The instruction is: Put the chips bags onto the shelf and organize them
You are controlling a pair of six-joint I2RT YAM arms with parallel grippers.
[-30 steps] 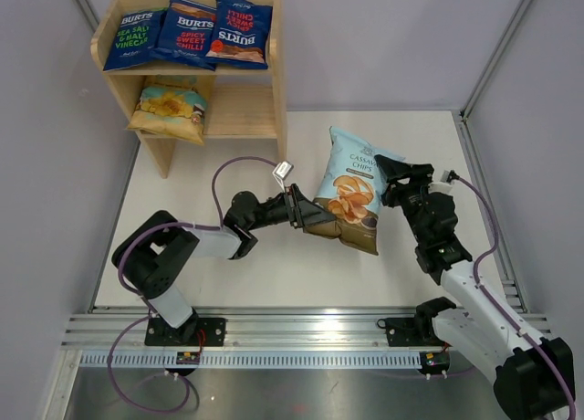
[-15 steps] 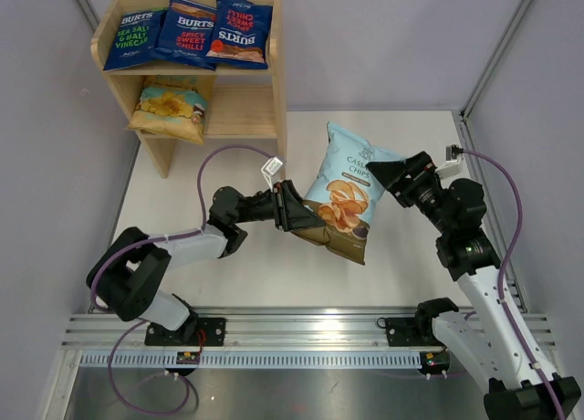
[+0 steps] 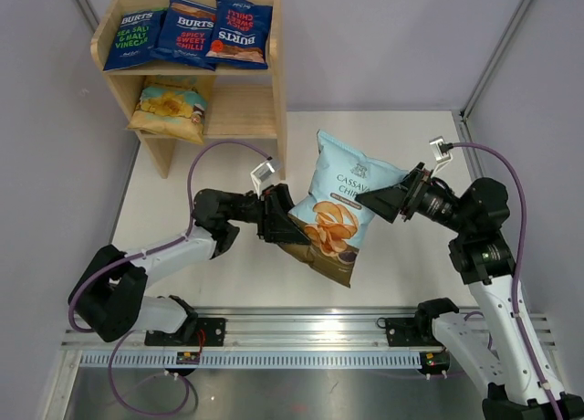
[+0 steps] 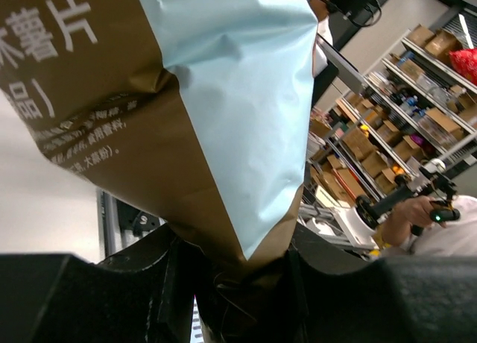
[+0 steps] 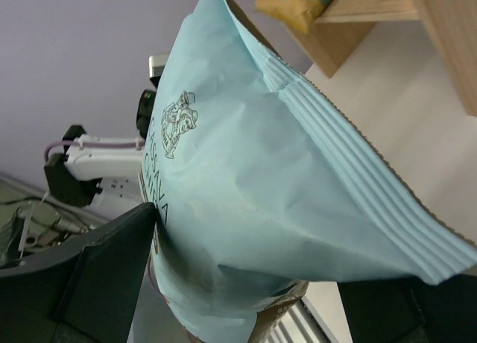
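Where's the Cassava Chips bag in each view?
Top external: Cassava Chips bag at centre, gripped by left end effector, with right end effector open around it.
Left wrist: fills the upper middle, brown bottom corner pinched at the lower edge.
Right wrist: fills the centre, light-blue face.
Shared landmark: shelf, upper left in top external, top right in right wrist; not in left wrist.

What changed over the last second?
The Cassava Chips bag, gripped by the left claw throughout, shifted left and toward the near edge. The three BURTS bags and yellow bag on the shelf stayed put.
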